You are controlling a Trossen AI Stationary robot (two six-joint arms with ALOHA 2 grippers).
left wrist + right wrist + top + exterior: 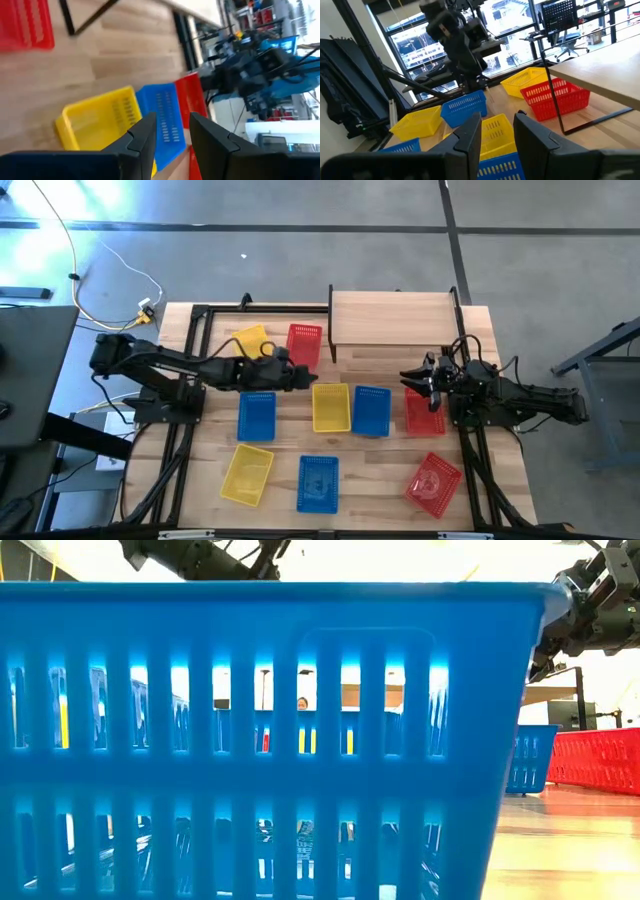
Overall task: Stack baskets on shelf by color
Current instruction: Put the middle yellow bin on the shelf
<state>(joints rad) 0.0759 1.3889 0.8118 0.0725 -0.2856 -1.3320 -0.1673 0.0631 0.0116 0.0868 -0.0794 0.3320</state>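
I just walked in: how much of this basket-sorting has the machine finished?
Nothing looks done: the light wooden shelf is bare and the small plastic mesh baskets lie across the table, like the yellow one. In hand: nothing; the left gripper and the right gripper hang open and empty. All the stacking remains.

No readable text, labels, brands, numbers or signs in any view. Baskets, shelf and desk carry no legible markings; background shapes beyond the desk are too blurred to read.
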